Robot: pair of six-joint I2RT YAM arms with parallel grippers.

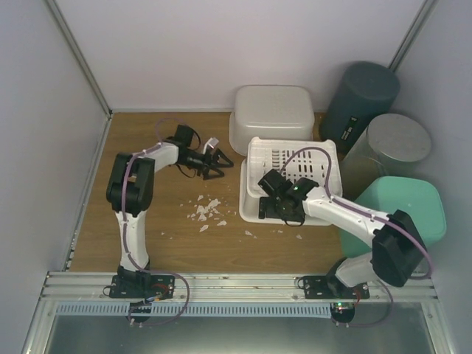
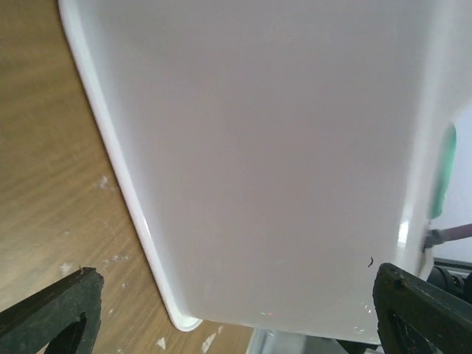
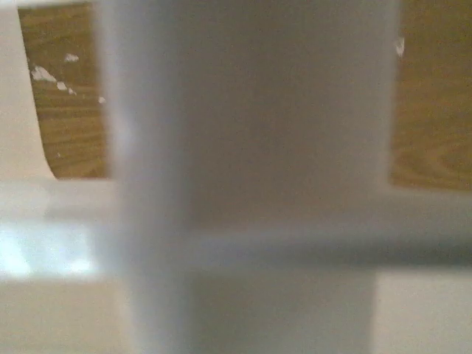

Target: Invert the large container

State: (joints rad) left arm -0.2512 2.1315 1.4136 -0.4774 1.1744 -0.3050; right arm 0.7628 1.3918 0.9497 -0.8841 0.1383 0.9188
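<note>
Container location: the large container (image 1: 295, 158), a white slotted basket, is seen right of centre in the top view. It is set on the wooden table (image 1: 169, 236), just below a white tub (image 1: 271, 110).
Orientation: the opening is turned up toward the camera and the slotted floor lies on the table, so the flip is not yet done.
Long axis: the outline is nearly square, and no clear long axis can be told.
Handling: it is judged to be light, thin plastic, fairly stiff, though likely to flex at the rim and slide on the wood.
Hold points: the rim is judged best, taken on 2 sides.
Left gripper (image 1: 223, 164): the jaws are spread wide and nothing is held. They are aimed to the right.
Right gripper (image 1: 274, 198): it is placed at the lower left rim with jaws wide. Contact cannot be told.
</note>
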